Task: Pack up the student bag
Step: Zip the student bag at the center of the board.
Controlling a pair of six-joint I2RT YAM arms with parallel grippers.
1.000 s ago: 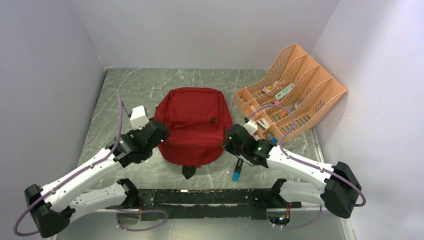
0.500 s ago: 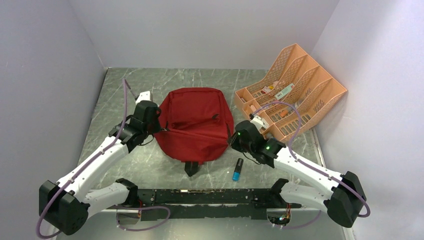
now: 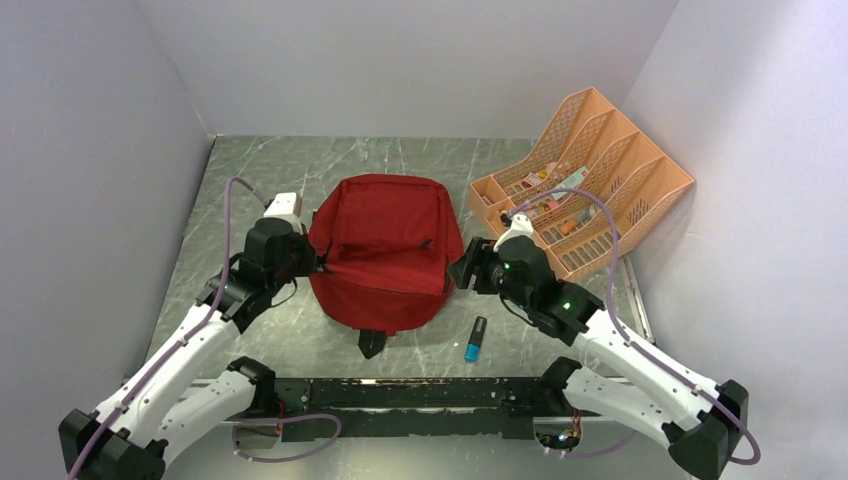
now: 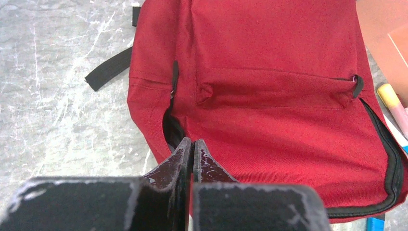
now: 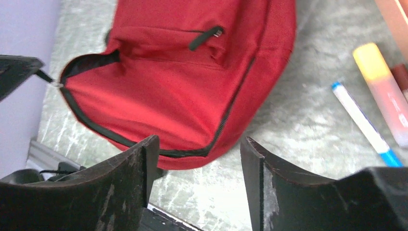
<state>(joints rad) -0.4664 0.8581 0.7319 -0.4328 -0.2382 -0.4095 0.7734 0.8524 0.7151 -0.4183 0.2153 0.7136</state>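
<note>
Bag (image 3: 385, 245) lies mid-desk, soft, light, floppy. My left gripper (image 4: 192, 144) pinches its zip pull (image 5: 54, 83); my right gripper (image 5: 197, 144) gapes empty beside it. Hold seams or zip edge, I reckon.

Top external camera: high above the near edge, looking down over the whole worktop (image 3: 260, 170). Left wrist camera: close behind left claw (image 4: 192, 142), facing right. Right wrist camera: close behind right claw (image 5: 198, 142), facing left. All share the student bag (image 3: 385, 250).
</note>
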